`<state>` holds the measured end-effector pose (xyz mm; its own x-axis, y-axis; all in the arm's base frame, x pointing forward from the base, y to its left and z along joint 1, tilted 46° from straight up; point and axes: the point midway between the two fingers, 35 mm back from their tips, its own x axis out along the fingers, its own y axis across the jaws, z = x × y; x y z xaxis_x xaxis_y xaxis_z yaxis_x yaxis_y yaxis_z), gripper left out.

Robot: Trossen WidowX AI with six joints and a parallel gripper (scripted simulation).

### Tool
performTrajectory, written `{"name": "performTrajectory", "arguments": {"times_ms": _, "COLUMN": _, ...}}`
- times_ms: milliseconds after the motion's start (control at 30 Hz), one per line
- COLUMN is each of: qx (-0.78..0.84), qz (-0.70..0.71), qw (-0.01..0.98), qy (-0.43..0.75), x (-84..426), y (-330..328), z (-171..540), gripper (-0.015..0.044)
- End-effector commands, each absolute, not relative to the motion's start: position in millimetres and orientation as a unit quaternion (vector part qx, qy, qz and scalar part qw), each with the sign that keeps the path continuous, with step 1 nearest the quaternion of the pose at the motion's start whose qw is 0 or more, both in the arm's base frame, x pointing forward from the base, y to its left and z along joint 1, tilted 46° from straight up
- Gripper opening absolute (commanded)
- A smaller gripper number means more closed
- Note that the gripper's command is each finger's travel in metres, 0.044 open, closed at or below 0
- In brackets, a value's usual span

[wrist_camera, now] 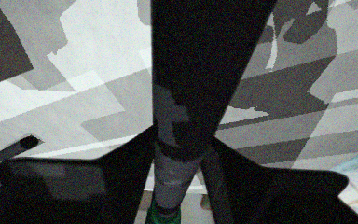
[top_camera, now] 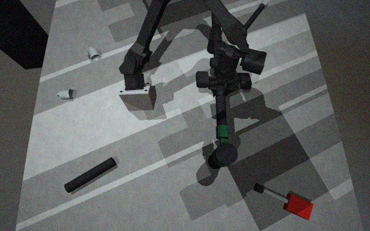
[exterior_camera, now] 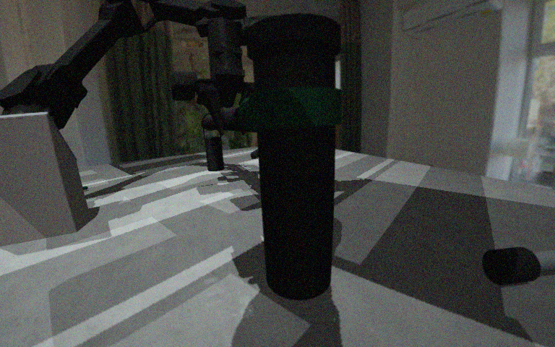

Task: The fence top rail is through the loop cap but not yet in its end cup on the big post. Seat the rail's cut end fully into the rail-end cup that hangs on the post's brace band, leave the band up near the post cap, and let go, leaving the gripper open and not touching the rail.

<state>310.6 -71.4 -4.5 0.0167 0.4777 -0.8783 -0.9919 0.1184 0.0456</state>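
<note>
1. The pale table (top_camera: 81,141) (exterior_camera: 155,298) ends along slanting edges at the left and right of the top view; the red block (top_camera: 298,206) lies near its lower-right edge.
2. Between the dark loose tube (top_camera: 90,174) at lower left and the big post (top_camera: 227,154) (exterior_camera: 298,204) at lower centre, a wide stretch of surface separates them.
3. The gripper (top_camera: 224,84) (exterior_camera: 217,116) (wrist_camera: 177,130) points down in the exterior view, upper left of centre, its fingers closed around the rail (top_camera: 221,109) (exterior_camera: 230,118) (wrist_camera: 174,179).
4. The rail runs down the top view to the green end cup (top_camera: 222,131) (exterior_camera: 247,107) (wrist_camera: 163,218), meeting its mouth; seating depth is hard to judge in this dim light.
5. The green brace band (exterior_camera: 311,107) circles the upright post, below its cap (exterior_camera: 293,32).
</note>
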Motion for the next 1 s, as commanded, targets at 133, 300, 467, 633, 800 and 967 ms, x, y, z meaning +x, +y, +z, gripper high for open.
{"name": "performTrajectory", "arguments": {"times_ms": 133, "qx": -0.331, "qz": 0.572, "qw": 0.634, "qy": 0.401, "x": 309.3, "y": -80.1, "z": -6.1, "gripper": 0.0000}}
{"name": "performTrajectory", "arguments": {"times_ms": 300, "qx": -0.331, "qz": 0.572, "qw": 0.634, "qy": 0.401, "x": 309.3, "y": -80.1, "z": -6.1, "gripper": 0.0000}}
{"name": "performTrajectory", "arguments": {"times_ms": 467, "qx": -0.331, "qz": 0.572, "qw": 0.634, "qy": 0.401, "x": 309.3, "y": -80.1, "z": -6.1, "gripper": 0.0000}}
{"name": "performTrajectory", "arguments": {"times_ms": 633, "qx": -0.325, "qz": 0.579, "qw": 0.635, "qy": 0.395, "x": 310.6, "y": -71.4, "z": -4.6, "gripper": 0.0000}}
{"name": "performTrajectory", "arguments": {"times_ms": 800, "qx": -0.325, "qz": 0.579, "qw": 0.635, "qy": 0.396, "x": 310.6, "y": -71.5, "z": -4.6, "gripper": 0.0000}}
{"name": "performTrajectory", "arguments": {"times_ms": 967, "qx": -0.325, "qz": 0.579, "qw": 0.634, "qy": 0.396, "x": 310.6, "y": -71.9, "z": -4.6, "gripper": 0.0000}}
